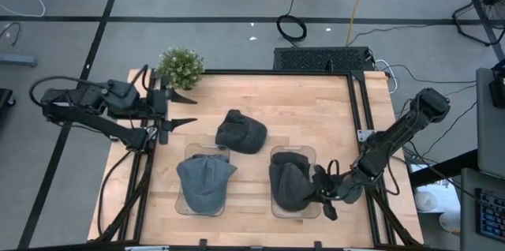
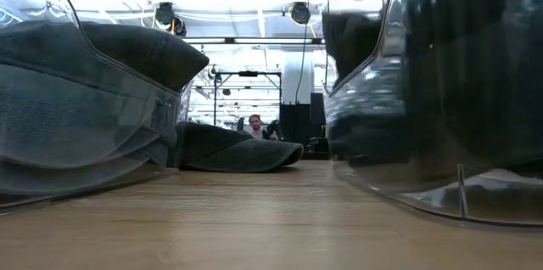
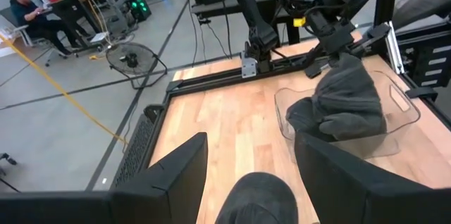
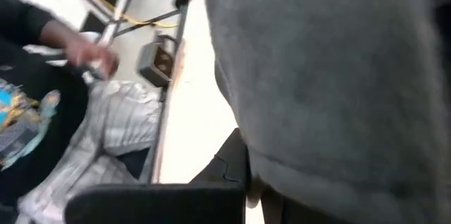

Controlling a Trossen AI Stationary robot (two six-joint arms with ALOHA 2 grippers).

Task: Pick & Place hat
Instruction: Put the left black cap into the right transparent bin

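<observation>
Right gripper low at the right clear tray, jaws closed tight on the edge of the dark hat lying in that tray; the hat's grey fabric fills the right wrist view.

Left gripper waits near the table's left edge beside the potted plant, jaws standing apart, nothing between them.

A second hat lies loose mid-table. A third hat rests on the left tray.
</observation>
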